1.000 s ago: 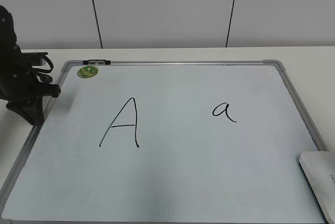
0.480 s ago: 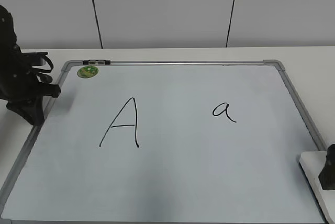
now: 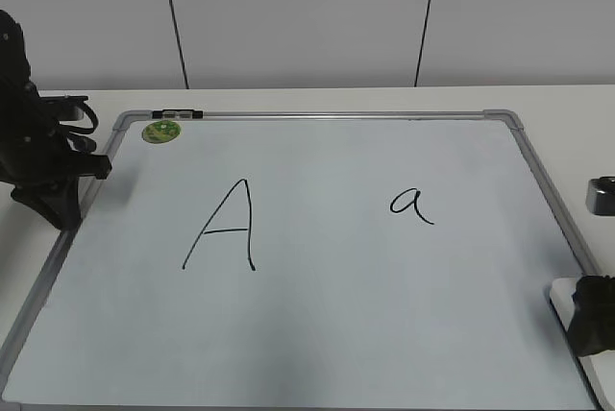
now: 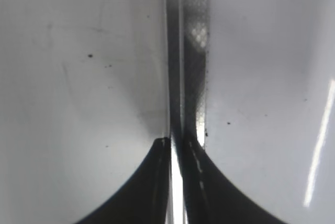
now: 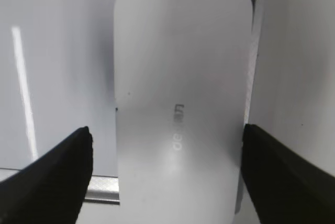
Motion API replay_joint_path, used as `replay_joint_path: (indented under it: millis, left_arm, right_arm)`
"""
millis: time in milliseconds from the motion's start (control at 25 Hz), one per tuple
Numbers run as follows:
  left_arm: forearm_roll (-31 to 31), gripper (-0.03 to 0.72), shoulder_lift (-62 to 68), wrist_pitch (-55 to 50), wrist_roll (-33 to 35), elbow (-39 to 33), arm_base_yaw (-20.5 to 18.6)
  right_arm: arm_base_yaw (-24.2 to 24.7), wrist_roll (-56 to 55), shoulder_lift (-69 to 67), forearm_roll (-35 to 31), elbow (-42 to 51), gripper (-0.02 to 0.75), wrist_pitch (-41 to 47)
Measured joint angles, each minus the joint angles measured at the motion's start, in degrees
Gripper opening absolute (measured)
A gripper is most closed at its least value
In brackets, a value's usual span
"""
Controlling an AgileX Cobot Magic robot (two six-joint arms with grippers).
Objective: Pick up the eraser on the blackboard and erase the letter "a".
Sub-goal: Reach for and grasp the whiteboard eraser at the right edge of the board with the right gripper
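1. Your right gripper (image 5: 165, 145) hangs over the eraser (image 5: 180, 93), fingers spread wide on either side and not yet gripping it.
2. The eraser lies at the whiteboard's (image 3: 317, 334) 4 o'clock corner, overlapping the frame.
3. The letter "a" (image 3: 411, 205) sits untouched, at about 10 o'clock from the eraser.
4. Your left gripper (image 4: 178, 145) rests pinched together, holding nothing, over the frame.
5. My judgement: nothing is finished; grasp, carry and wipe all remain.
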State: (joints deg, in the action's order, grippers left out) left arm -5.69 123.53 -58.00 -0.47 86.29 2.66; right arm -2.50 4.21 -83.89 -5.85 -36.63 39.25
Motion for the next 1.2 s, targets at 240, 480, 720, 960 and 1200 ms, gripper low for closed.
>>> replay_joint_path:
  millis: [240, 480, 720, 960, 1200]
  left_arm:
    - [-0.1, 0.055, 0.0, 0.0, 0.0, 0.0, 0.0]
    - [-0.1, 0.059, 0.0, 0.0, 0.0, 0.0, 0.0]
    - [-0.3, 0.064, 0.0, 0.0, 0.0, 0.0, 0.0]
    - [-0.3, 0.065, 0.0, 0.0, 0.0, 0.0, 0.0]
    - [-0.4, 0.066, 0.0, 0.0, 0.0, 0.0, 0.0]
  right_arm:
    - [0.0, 0.0, -2.3, 0.0, 0.0, 0.661, -1.8]
    - [0.0, 0.0, -3.9, 0.0, 0.0, 0.65, -2.3]
    - [0.0, 0.0, -4.1, 0.2, 0.0, 0.595, -2.4]
    - [0.0, 0.0, -4.1, 0.4, 0.0, 0.533, -2.4]
    - [0.0, 0.0, -4.1, 0.4, 0.0, 0.531, -2.4]
